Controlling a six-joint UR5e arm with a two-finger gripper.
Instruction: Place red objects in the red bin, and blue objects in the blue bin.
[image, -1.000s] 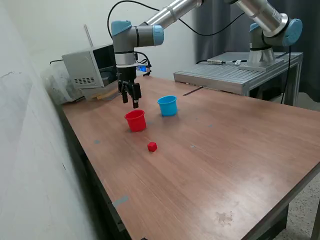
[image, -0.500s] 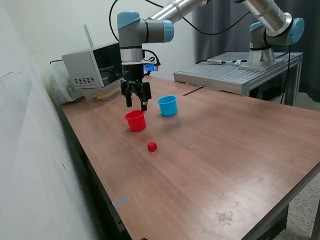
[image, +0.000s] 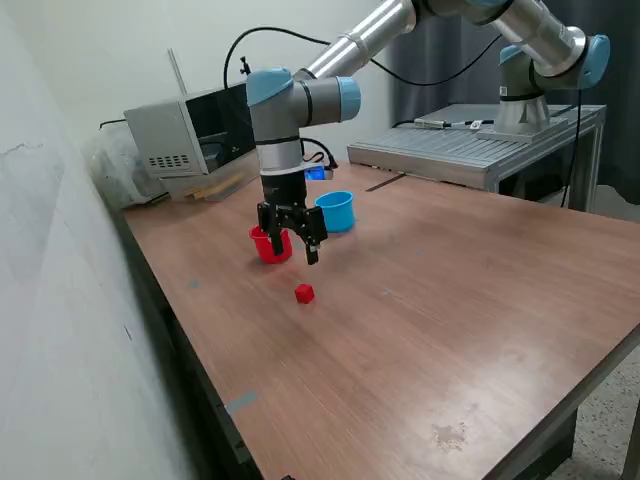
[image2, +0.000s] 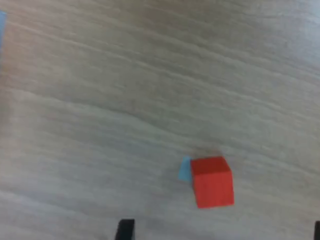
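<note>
One small red cube (image: 305, 293) lies on the wooden table; it also shows in the wrist view (image2: 212, 181), with a scrap of light blue at its edge. The red cup (image: 268, 245) stands behind it, partly hidden by my gripper. The light blue cup (image: 336, 211) stands to the exterior view's right of the red cup. My gripper (image: 293, 246) hangs open and empty above the table, just in front of the red cup and short of the cube. The fingertips (image2: 125, 230) show at the wrist view's edge. No dark blue cubes are in view.
A grey box-shaped device (image: 180, 135) and clutter sit at the table's back corner. A grey metal stand (image: 470, 150) with a second arm's base is at the back on the exterior view's right. A white wall runs along the exterior view's left.
My gripper has moved from above and behind the red cup, over it, down and toward the red cube. The cups and the cube have not moved.
</note>
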